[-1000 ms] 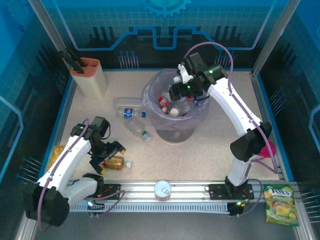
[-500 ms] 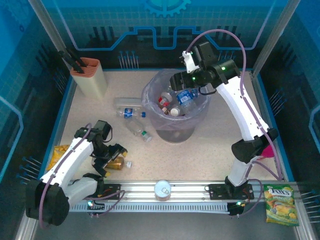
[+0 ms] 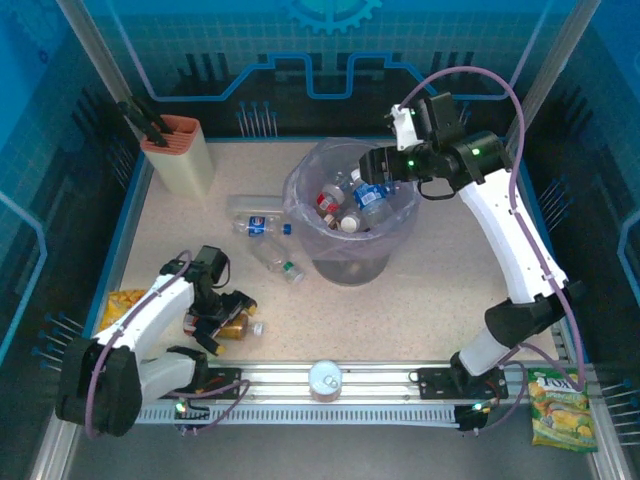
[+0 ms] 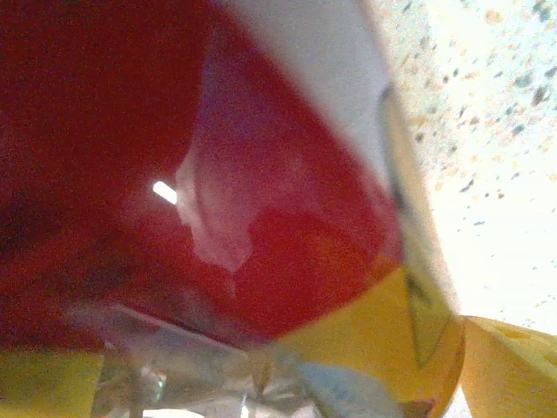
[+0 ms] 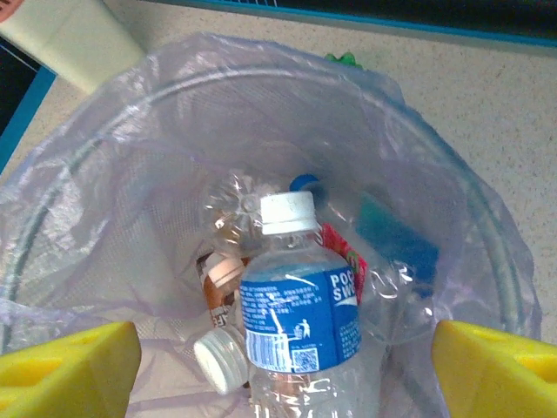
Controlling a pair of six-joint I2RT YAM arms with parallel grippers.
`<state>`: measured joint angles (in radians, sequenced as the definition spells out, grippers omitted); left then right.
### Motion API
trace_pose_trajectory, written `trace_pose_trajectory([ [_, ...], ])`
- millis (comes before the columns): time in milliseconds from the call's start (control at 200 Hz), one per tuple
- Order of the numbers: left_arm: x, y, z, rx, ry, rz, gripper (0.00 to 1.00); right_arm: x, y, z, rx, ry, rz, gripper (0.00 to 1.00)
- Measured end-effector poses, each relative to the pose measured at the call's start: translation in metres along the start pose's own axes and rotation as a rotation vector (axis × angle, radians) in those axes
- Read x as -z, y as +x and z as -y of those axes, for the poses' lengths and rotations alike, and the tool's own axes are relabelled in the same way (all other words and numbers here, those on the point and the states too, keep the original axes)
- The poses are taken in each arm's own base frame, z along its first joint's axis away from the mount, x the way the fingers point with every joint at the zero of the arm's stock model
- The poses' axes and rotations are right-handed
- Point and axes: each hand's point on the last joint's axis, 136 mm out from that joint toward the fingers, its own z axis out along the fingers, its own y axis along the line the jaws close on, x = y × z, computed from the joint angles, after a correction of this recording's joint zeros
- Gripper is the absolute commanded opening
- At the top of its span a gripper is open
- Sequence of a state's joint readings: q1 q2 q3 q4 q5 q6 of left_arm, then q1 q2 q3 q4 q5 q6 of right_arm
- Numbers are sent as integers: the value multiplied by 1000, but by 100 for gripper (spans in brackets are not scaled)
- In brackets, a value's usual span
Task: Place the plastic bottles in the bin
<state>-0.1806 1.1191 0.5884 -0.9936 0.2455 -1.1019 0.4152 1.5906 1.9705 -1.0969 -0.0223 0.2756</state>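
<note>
Top external view: the right end effector [image 3: 375,165] is held above the far-right rim of the bin [image 3: 345,262], fingers spread wide and nothing gripped. Directly beneath it, inside the liner, a white-capped bottle [image 5: 300,322] is propped among others, its long axis running forward from the fingers, cap end nearest them. The left end effector [image 3: 225,315] is set against the amber bottle [image 3: 238,325], laid flat on the counter [image 3: 430,290] with its cap pointing right. It is not clamped yet. Beyond this end effector, a blue-labelled bottle [image 3: 258,226] and a green-capped bottle [image 3: 277,262] are laid beside the bin's left wall, with bare counter between.
</note>
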Motion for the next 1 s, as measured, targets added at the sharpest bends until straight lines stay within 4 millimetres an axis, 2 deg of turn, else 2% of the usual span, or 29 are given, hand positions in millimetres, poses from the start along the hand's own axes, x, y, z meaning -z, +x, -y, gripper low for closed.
trace_pose_trajectory([
  [280,-8,-10,11,31,27,28,79,-5,38,24,-167,-11,78,86],
  [445,-8,-11,14,30,40,37,72,2,19,26,-215,-42,168,86],
  [710,-1,-20,18,18,44,92,69,17,4,31,-265,-89,253,86],
  [856,17,-29,26,-16,55,170,66,28,-2,27,-257,-106,285,86],
  [1001,53,-38,47,-88,94,269,65,34,-8,25,-251,-111,305,86],
])
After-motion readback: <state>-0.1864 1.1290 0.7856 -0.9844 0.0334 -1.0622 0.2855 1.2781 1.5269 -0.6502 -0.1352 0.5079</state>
